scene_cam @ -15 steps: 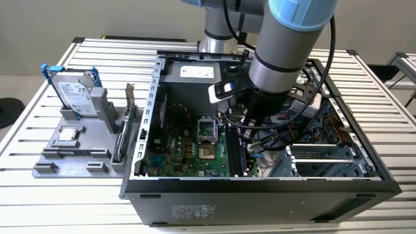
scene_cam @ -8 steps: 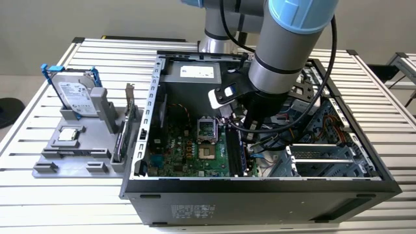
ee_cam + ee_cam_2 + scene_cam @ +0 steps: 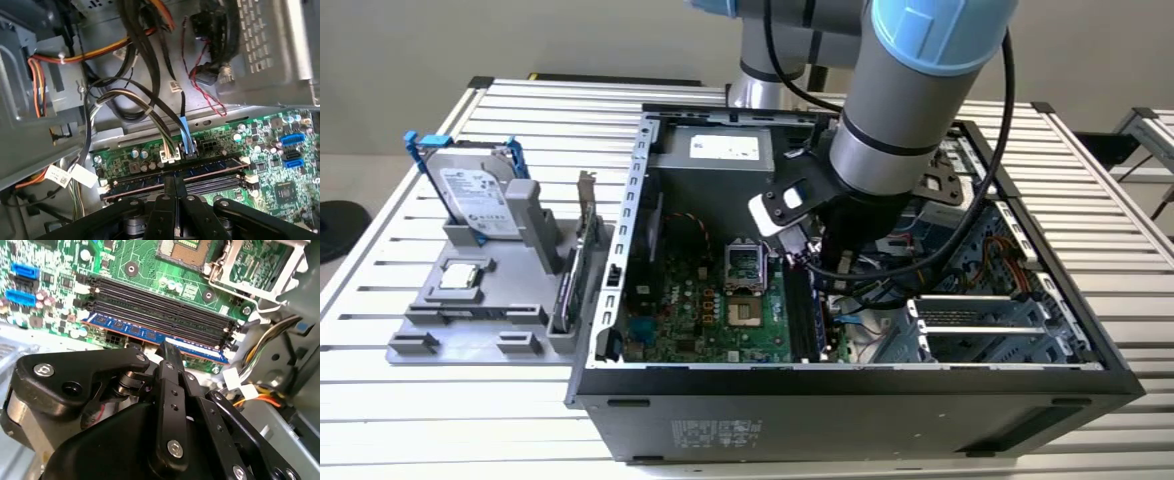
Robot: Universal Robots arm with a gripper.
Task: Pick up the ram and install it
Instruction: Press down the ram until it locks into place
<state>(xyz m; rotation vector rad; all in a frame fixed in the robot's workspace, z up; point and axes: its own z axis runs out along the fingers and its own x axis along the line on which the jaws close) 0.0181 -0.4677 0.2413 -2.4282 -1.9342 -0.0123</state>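
1. Open computer case (image 3: 854,400) on the slatted worktop (image 3: 454,420)
2. Grey holder (image 3: 480,300) at its 9 o'clock, carrying a blue-framed hard drive (image 3: 474,195)
3. Green motherboard (image 3: 707,310) inside the case

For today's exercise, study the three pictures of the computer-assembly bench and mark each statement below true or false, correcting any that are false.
1. The ram lies along a memory slot at the edge of the green motherboard. True.
2. The hand is outside the computer case, above the grey holder. False: it is down inside the open case, right at the ram.
3. The hard drive stands in the grey holder on the exterior view's left. True.
4. The ram rests in the processor socket. False: it sits by the long black memory slots, apart from the socket.
5. The case is closed by a side panel. False: it is open.
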